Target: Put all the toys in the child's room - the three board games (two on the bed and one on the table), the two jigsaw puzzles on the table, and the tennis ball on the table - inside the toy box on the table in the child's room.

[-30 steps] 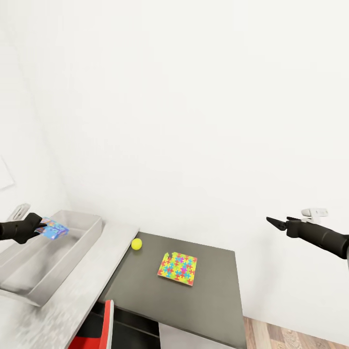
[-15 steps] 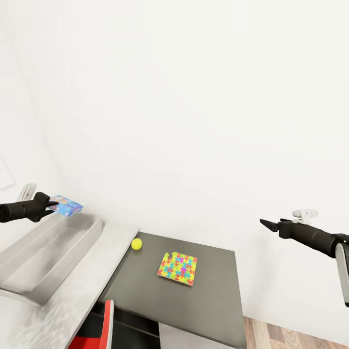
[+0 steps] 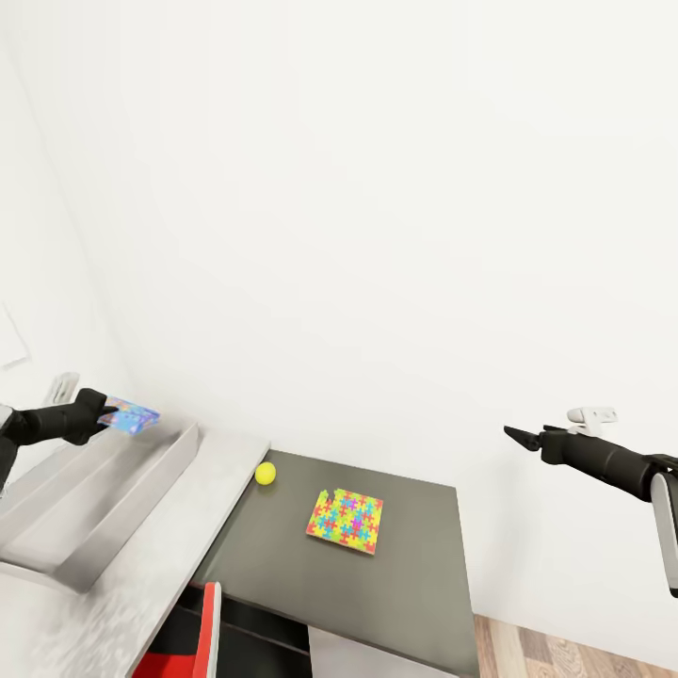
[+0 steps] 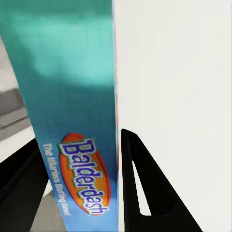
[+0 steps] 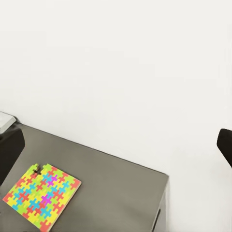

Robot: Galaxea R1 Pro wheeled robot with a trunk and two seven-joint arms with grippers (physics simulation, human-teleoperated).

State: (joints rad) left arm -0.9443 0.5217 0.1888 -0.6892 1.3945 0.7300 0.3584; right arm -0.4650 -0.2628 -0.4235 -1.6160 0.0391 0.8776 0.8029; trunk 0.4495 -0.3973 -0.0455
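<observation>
the left tool, clamped on a board game, has lifted it above the toy box at 9 o'clock; drop pending. right tool spread wide, empty.

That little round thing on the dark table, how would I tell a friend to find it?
Start at the dark grey table below the white wall. Go to its far corner beside the long grey toy box, and there lies the tennis ball. It is small, round and plain yellow-green, unlike the flat, square, many-coloured jigsaw puzzle lying apart from it nearer the table's middle.
</observation>
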